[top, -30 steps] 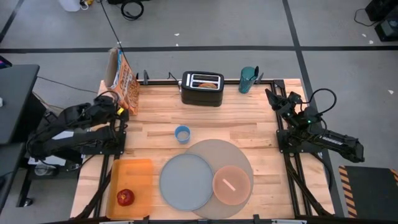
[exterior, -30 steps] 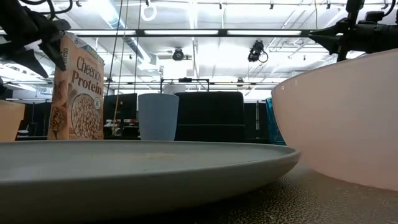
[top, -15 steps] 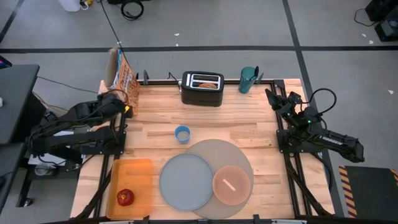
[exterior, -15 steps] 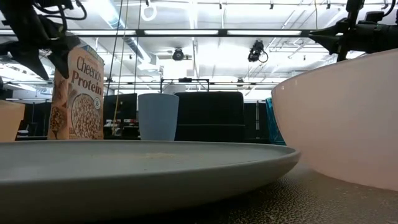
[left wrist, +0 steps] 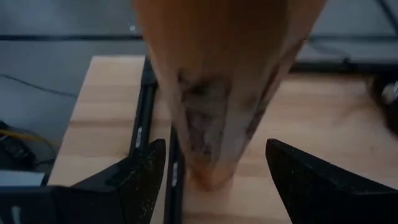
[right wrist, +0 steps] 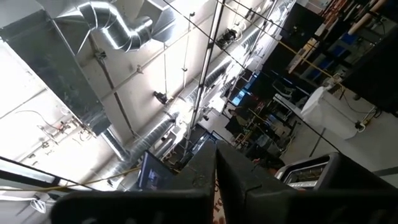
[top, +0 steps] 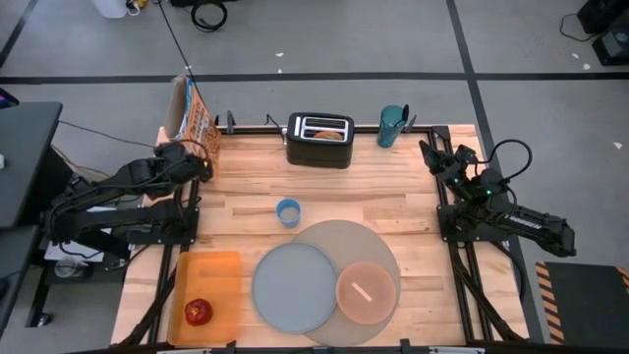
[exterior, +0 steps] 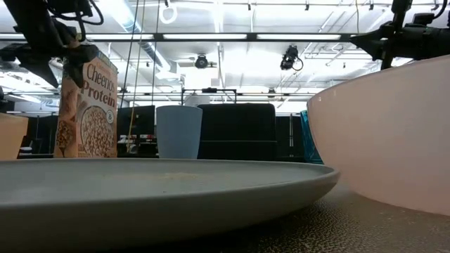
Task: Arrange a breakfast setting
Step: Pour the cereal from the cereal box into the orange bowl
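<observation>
On the table [top: 393, 197]: one orange cereal box [top: 201, 123]

two dark jointed arms, black cables looping, textured black jaws.

The counter [top: 393, 202] is pale, matt wood planks. The cereal box [top: 202, 128] is printed cardboard. The toaster [top: 319, 141] looks glossy black. Plate [top: 291, 285] and bowl [top: 366, 292] look smooth, matt.

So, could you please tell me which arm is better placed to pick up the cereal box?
The left. Its claw is open just in front of the cereal box at the table's far left corner, while the right claw waits at the far right edge.
</observation>
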`<act>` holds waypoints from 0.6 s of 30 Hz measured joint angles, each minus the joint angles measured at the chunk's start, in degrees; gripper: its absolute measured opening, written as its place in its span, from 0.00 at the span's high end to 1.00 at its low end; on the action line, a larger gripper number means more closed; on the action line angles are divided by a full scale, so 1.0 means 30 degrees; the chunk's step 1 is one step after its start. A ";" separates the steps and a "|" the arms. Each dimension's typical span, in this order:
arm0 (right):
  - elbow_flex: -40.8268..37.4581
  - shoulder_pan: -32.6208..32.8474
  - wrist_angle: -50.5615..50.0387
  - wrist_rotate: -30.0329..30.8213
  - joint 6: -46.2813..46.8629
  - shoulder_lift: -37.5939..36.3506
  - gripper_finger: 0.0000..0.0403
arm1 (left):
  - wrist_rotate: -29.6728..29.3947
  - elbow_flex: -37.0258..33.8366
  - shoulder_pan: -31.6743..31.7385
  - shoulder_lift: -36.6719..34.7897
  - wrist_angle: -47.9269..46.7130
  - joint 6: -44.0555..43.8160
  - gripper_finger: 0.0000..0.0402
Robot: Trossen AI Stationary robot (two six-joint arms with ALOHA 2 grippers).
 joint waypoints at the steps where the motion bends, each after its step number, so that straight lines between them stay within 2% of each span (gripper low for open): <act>1: 0.0000 0.0000 0.0002 -0.0028 0.0011 0.0000 0.97 | -0.0269 -0.0059 0.0000 0.0000 0.0335 0.0000 0.29; 10: 0.0000 0.0000 0.0006 -0.0537 -0.0092 0.0000 0.96 | -0.1116 -0.0167 -0.0007 0.0973 0.1067 -0.0015 0.29; 13: 0.0000 0.0000 0.0009 -0.0637 -0.0165 0.0000 0.96 | -0.1178 -0.1051 0.0089 0.1388 0.1528 -0.0049 0.29; 18: 0.0000 0.0000 0.0311 -0.0951 -0.0287 0.0000 0.97 | -0.1424 -0.2391 0.0473 0.1593 0.1880 -0.2834 0.29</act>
